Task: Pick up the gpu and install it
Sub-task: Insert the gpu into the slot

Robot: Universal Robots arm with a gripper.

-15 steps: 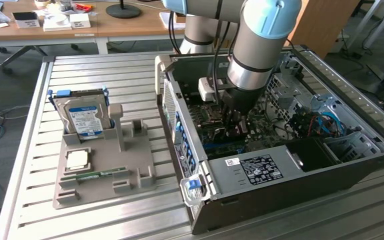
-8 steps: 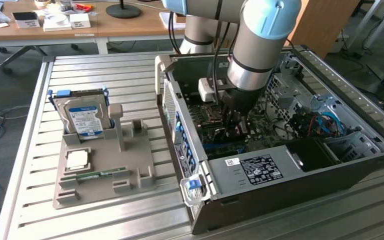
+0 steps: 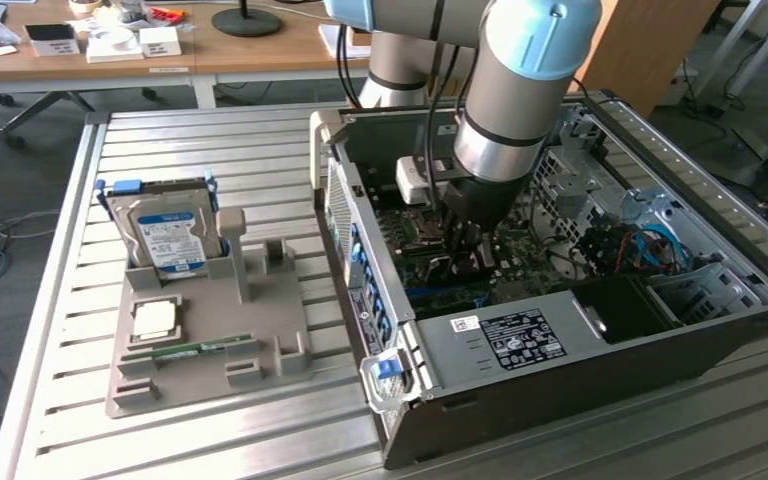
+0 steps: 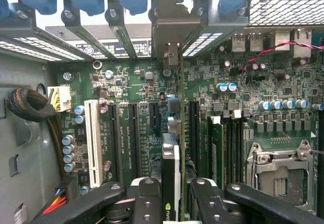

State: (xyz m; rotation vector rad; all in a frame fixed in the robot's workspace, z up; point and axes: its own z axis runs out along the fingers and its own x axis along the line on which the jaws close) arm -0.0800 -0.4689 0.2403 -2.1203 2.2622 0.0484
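The fingers [image 4: 152,203] are partly closed on the gpu [image 4: 171,173], one black finger on each flat side of the card. The gpu stands on its thin edge over the motherboard [image 4: 228,107] inside the computer case [image 3: 704,330], at the centre of the exterior view. In the wrist view its long axis runs up toward the silver bracket [image 4: 172,26] at the case's rear slots.

The gpu [image 4: 170,176] stands on edge over the motherboard [image 4: 131,97], inside the case [image 3: 704,340].
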